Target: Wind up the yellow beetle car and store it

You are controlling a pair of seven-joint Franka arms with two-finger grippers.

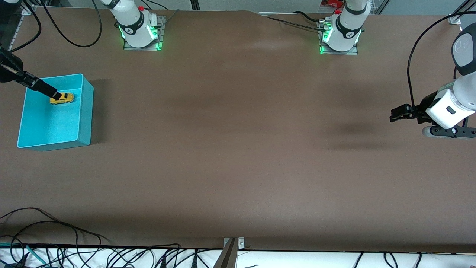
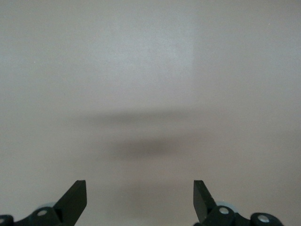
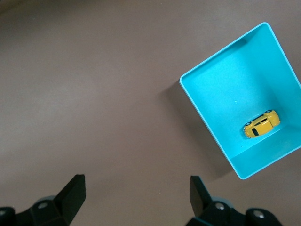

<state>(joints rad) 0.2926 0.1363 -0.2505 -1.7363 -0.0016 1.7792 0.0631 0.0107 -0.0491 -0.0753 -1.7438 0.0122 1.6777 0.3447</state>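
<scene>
Inside the teal box point(image 1: 86, 111) at the right arm's end of the worktop point(image 1: 238, 156) sits the yellow beetle car point(image 1: 62, 98), stored. Right gripper point(image 1: 55, 93) hangs open over the table beside the box, nothing held; left gripper point(image 1: 395, 114) waits, open, empty, well apart.

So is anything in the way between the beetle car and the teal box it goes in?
Nothing visible: the yellow beetle car already lies inside the teal box. The right pincer is open and above the table beside the box; the left pincer waits open over bare table.

Robot lab: bolted arm bases point(image 1: 139, 28), cables point(image 1: 74, 253).
</scene>
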